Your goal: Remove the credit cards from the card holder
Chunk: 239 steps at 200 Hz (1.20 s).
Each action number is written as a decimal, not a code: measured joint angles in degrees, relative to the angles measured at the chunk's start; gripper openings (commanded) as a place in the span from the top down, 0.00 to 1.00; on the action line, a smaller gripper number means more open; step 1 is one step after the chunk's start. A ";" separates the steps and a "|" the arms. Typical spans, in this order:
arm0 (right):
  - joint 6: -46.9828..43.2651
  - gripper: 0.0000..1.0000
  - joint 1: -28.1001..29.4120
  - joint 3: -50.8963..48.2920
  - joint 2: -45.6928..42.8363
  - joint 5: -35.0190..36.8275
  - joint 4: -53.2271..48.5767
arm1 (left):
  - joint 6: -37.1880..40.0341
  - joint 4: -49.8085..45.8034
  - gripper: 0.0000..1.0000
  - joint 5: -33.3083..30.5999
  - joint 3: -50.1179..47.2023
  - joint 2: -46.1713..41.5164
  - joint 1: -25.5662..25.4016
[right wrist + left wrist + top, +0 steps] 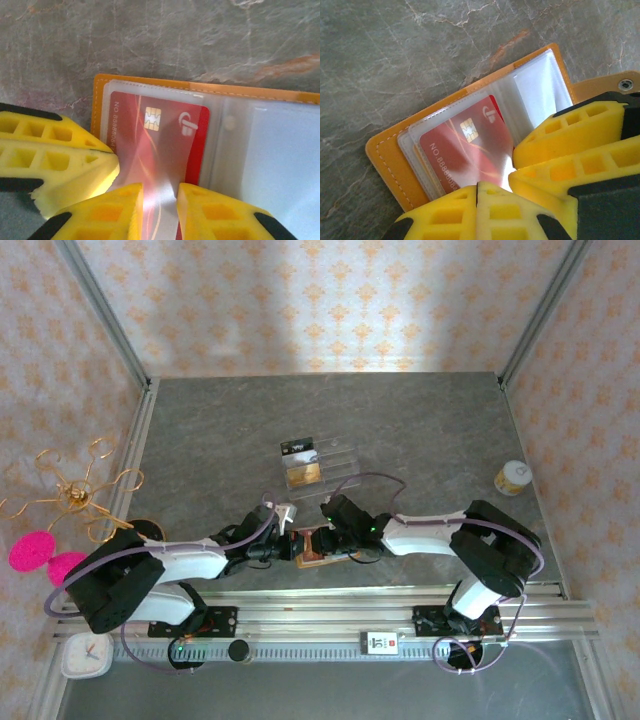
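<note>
the grey table is holding everything. the left arm and the right arm are both reaching in to the middle of its near side. the orange wallet is lying open and flat there. the left pincer is sitting with its jaws tight together on one end of the wallet, likely pressing down so it is not sliding. the right pincer is resting over the clear sleeve with its jaws a little apart. the views are not showing whether they are gripping anything. the red card is lying inside that sleeve, not out yet, so the right pincer is probably going for its edge.
</note>
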 measured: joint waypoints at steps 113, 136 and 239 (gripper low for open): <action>-0.76 0.74 -0.07 -0.02 -1.60 3.50 -2.99 | 0.74 1.29 1.00 1.20 -0.04 1.25 0.76; -0.68 0.76 -0.72 -0.02 -1.60 1.64 -2.97 | 1.05 2.21 1.00 1.31 -0.04 1.75 0.76; 1.73 1.00 -2.82 -1.38 -0.70 -2.40 -0.57 | 1.62 3.21 1.00 2.12 -0.31 2.05 1.03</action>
